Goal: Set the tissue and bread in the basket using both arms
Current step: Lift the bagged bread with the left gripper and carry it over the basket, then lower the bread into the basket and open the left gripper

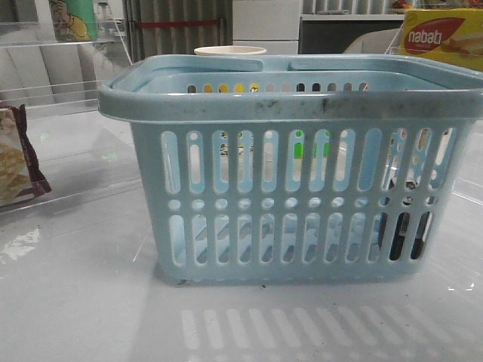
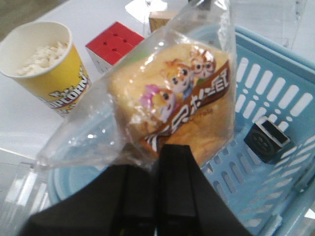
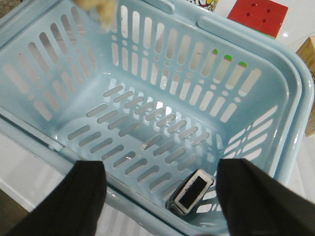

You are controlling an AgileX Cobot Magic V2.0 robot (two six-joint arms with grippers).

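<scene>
The light-blue basket (image 1: 294, 105) fills the middle of the front view, where neither gripper shows. My left gripper (image 2: 157, 153) is shut on the edge of the bread (image 2: 167, 98), a clear packet of golden bread with a brown cartoon label, held above the basket (image 2: 275, 83). The tissue (image 2: 266, 141), a small dark pack, lies on the basket floor near a corner. My right gripper (image 3: 162, 169) hangs open and empty over the basket (image 3: 147, 59), with the tissue (image 3: 192, 192) below it, by the wall. Through the slots the tissue (image 1: 407, 226) shows dark at lower right.
A yellow popcorn cup (image 2: 42, 69), a red cube (image 2: 114, 44) and a wooden block (image 2: 160, 19) stand beyond the basket. A maroon-edged snack bag (image 1: 19, 158) lies at the left. A yellow nabati box (image 1: 441, 34) sits at the back right.
</scene>
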